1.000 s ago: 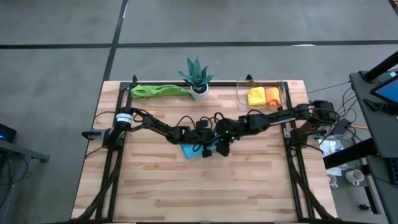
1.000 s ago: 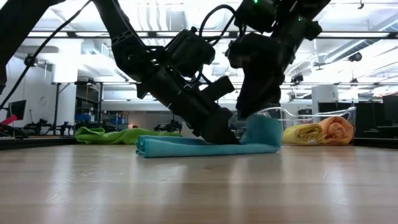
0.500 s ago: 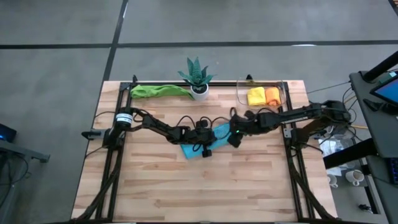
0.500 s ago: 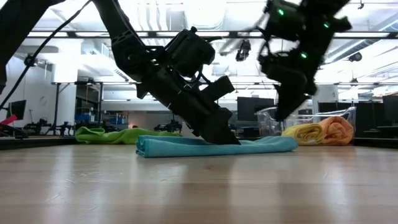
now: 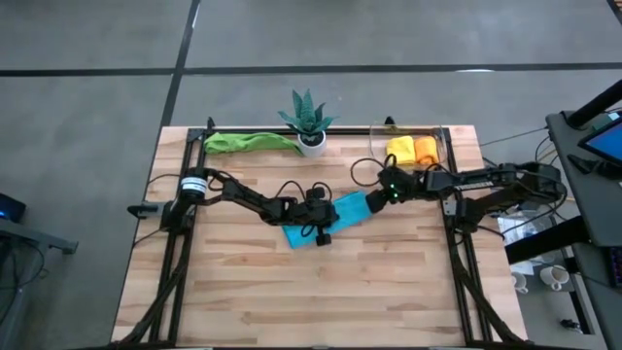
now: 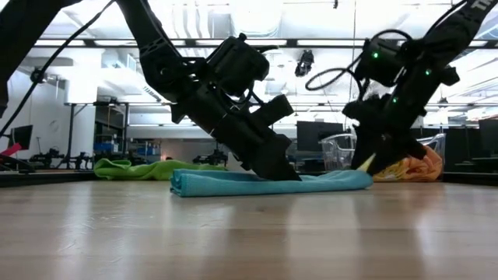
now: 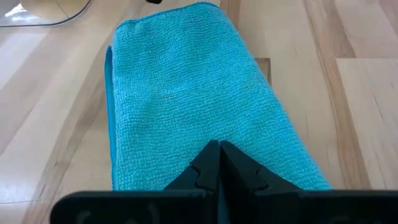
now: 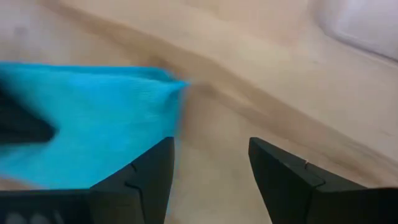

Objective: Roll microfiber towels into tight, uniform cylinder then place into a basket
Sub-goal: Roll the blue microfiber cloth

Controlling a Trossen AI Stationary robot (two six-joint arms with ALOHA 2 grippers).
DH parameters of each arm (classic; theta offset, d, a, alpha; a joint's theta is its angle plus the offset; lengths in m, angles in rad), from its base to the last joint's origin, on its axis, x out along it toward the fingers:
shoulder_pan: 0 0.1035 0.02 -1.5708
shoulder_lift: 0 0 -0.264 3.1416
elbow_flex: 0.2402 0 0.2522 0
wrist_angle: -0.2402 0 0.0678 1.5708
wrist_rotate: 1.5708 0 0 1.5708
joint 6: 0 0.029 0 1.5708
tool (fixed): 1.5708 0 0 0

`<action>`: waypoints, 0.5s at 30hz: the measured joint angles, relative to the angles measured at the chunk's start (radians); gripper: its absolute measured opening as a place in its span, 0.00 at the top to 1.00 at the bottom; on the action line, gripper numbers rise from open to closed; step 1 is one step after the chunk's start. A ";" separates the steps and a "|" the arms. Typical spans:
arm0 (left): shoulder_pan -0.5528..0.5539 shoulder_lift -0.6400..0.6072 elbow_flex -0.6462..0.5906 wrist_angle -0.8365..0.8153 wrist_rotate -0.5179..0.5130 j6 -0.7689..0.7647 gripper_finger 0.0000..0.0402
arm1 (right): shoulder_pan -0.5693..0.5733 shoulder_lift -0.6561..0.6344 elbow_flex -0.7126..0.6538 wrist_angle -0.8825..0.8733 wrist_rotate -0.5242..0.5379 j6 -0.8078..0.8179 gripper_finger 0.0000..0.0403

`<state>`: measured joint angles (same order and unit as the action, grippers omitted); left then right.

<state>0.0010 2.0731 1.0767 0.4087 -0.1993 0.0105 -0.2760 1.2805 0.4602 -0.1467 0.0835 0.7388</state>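
A: Any writing or brand you can read anywhere?

B: None that I can make out. There is a white band on the left arm near its base, but whatever is on it is too small to read.

A: Then the cloth.

B: A light blue towel [image 5: 324, 220] lies folded into a long flat strip near the middle of the wooden tabletop [image 5: 243, 301], running slantwise. In the left wrist view its looped weave shows plainly, with a stitched hem round the far edge and a second layer peeping out along one side. It is flat, not rolled.

A: And the fingers?

B: The left gripper [image 7: 219, 163] has its fingers clenched tight together, tips pressed down on the blue towel's middle. The right gripper [image 8: 208, 163] has its fingers spread apart, grasping nothing; it sits low over bare wood just beside the towel's end nearest the basket, and I cannot tell whether it touches the cloth.

A: The other towels?

B: A yellow roll [image 5: 399, 150] and an orange roll [image 5: 426, 148] lie side by side, touching, inside the clear basket [image 5: 376, 146] at the tabletop's far right corner. A green towel [image 5: 245, 142] lies crumpled and unrolled along the far edge, next to a spiky potted plant [image 5: 308, 121] in a white pot.
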 joint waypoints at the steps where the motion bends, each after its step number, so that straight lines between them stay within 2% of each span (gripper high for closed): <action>1: 0.000 0.000 0.000 0.000 0.000 0.000 1.00 | -0.006 0.005 -0.005 -0.002 0.014 0.014 0.50; 9: 0.000 0.000 0.002 0.000 0.000 0.000 1.00 | -0.009 0.108 0.011 -0.004 0.057 0.029 0.50; 15: 0.000 0.000 0.003 0.000 0.000 -0.002 1.00 | 0.034 0.186 0.081 0.004 0.051 -0.021 0.50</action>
<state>0.0010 2.0731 1.0794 0.4091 -0.1989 0.0082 -0.2416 1.4661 0.5412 -0.1422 0.1346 0.7180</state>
